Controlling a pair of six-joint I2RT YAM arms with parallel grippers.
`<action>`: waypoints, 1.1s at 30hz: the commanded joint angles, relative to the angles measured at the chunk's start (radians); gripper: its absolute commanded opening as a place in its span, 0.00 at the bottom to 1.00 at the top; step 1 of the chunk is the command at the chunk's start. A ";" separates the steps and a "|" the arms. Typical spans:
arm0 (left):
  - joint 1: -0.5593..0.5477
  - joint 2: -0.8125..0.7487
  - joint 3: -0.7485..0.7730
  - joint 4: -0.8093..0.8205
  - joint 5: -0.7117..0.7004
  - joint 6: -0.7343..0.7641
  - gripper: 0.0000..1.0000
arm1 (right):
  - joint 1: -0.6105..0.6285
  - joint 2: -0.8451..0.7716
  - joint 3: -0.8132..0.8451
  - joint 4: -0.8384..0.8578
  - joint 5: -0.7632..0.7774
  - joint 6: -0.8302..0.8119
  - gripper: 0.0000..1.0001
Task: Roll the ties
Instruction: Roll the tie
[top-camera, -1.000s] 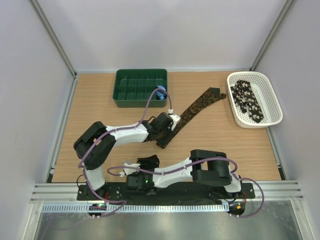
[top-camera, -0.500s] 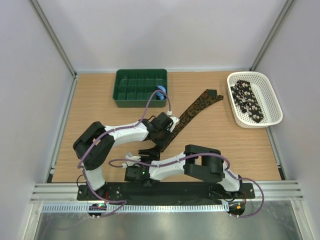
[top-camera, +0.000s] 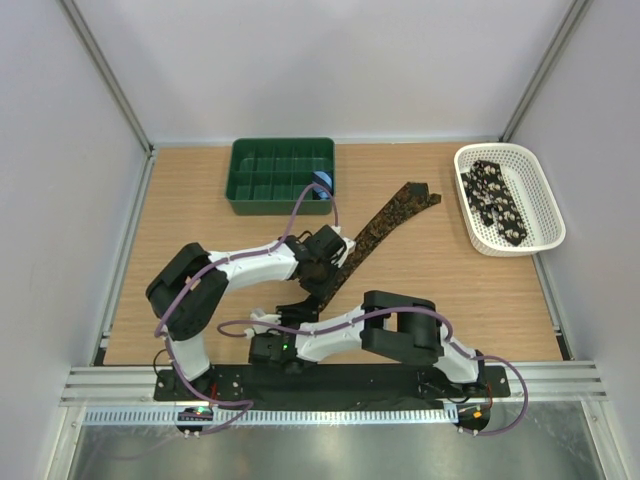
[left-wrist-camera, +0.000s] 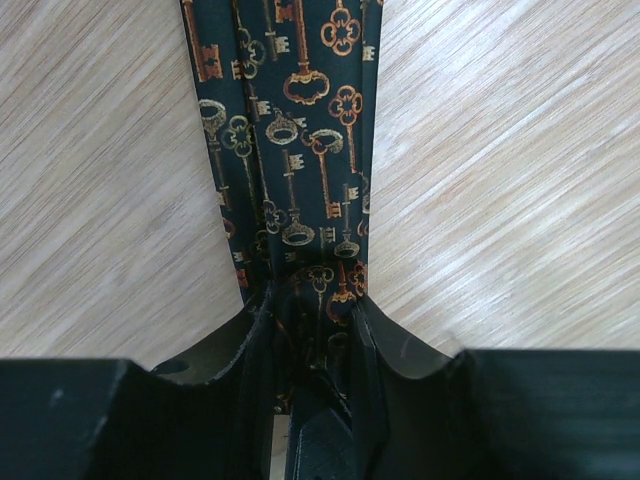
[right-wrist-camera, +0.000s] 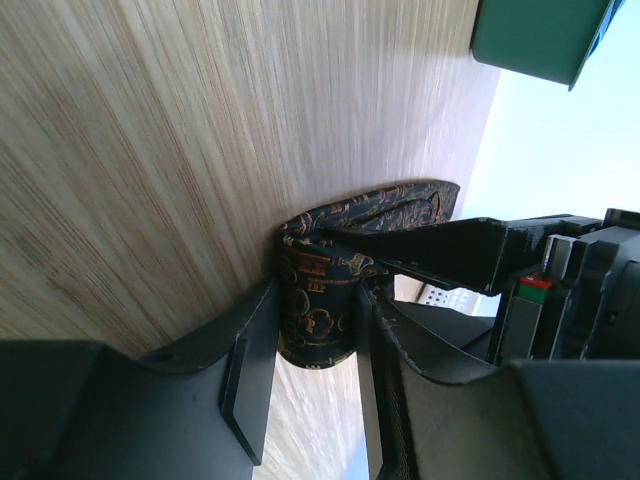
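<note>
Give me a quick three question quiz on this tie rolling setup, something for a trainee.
1. True or false: the white basket holds no tie.
2. What sits in the green tray? A) a small blue roll B) a folded black tie C) a pair of scissors
3. Which hands have the near end of the key-patterned tie between their fingers?

Key:
1. False: a spotted tie lies in it.
2. A: the blue roll is in the tray's near-right corner compartment.
3. Both: the left hand and the right hand are closed on it.
</note>
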 joint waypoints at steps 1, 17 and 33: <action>0.000 -0.019 0.024 -0.094 0.037 -0.006 0.31 | -0.016 0.022 0.013 -0.023 -0.034 0.037 0.41; -0.011 -0.052 0.030 -0.134 0.041 -0.004 0.38 | -0.038 0.031 0.033 -0.062 -0.031 0.082 0.01; 0.058 -0.157 0.122 -0.016 -0.055 -0.023 0.57 | -0.007 -0.073 0.001 -0.040 -0.154 0.171 0.01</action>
